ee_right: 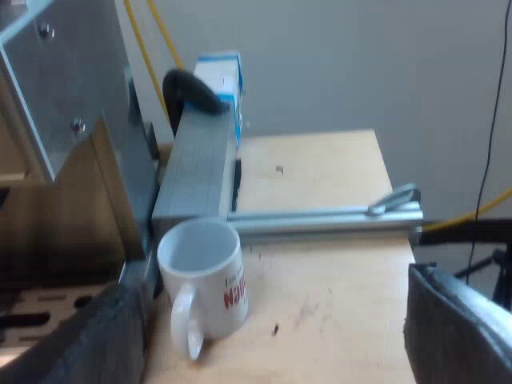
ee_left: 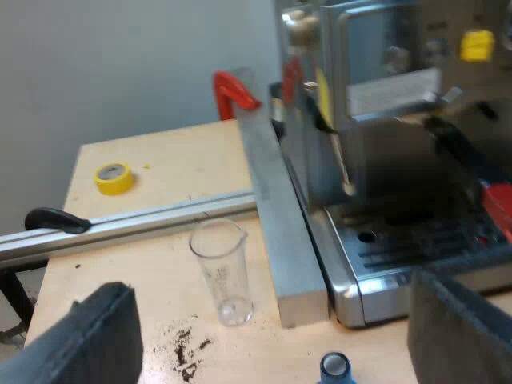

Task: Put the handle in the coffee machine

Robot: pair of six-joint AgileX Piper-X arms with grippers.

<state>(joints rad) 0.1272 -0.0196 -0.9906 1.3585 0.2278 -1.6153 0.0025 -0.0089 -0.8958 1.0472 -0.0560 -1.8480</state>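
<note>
**Red-ended handle at the machine's front; both grippers released**

- Holder's dark handle (ee_left: 460, 156): red end, at the espresso machine (ee_left: 376, 88) front, above the drip tray (ee_left: 416, 244). Whether it is locked in cannot be told.
- Left gripper (ee_left: 272, 288): fingers spread wide, grasping nothing. The handle lies beyond one fingertip, apart from it.
- Measuring glass (ee_left: 220, 268): clear, upright on the wooden table (ee_left: 160, 160), between the left fingers, near a metal bar (ee_left: 276, 216).
- Tamper (ee_left: 334, 368): blue, close under the left gripper.
- Coffee grounds (ee_left: 186, 352): scattered beside the glass.
- Tape roll (ee_left: 114, 177): yellow, well apart.
- Right gripper (ee_right: 272, 288): fingers spread wide, grasping nothing.
- Mug (ee_right: 204, 276): white, red lettering, upright between the right fingers, just beside the machine.
</note>
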